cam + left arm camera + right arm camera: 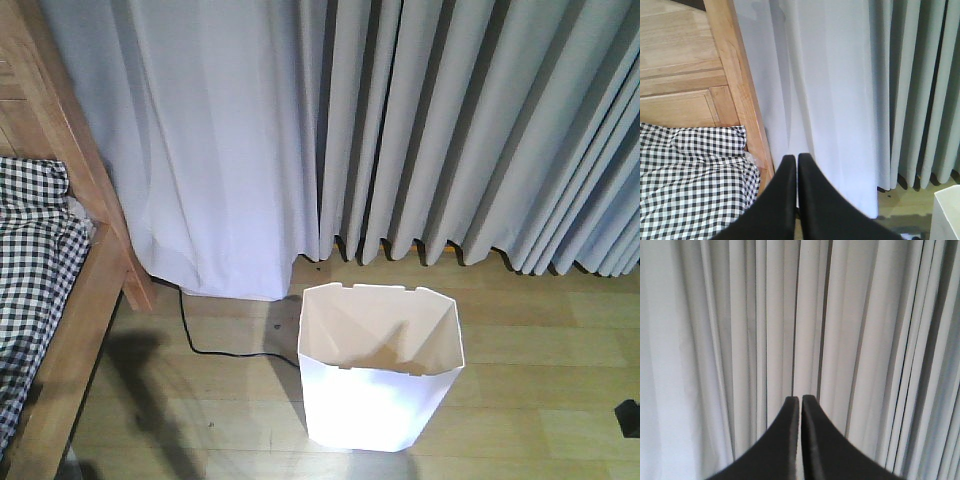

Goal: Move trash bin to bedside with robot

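The white trash bin [380, 370] stands upright on the wood floor in the front view, cream inside, with a notched rim. Its corner also shows as the trash bin [946, 215] at the lower right of the left wrist view. The wooden bed rail [70, 350] and checked bedding [30, 270] are at the left, a floor gap apart from the bin. My left gripper [797, 157] is shut and empty, pointing at the bed post [742, 95] and curtain. My right gripper [800, 398] is shut and empty, facing the curtain. Neither gripper shows in the front view.
Grey pleated curtains [420, 130] hang behind the bin down to the floor. A black cable [215, 345] trails on the floor between bed post and bin. A small black object [628, 415] lies at the right edge.
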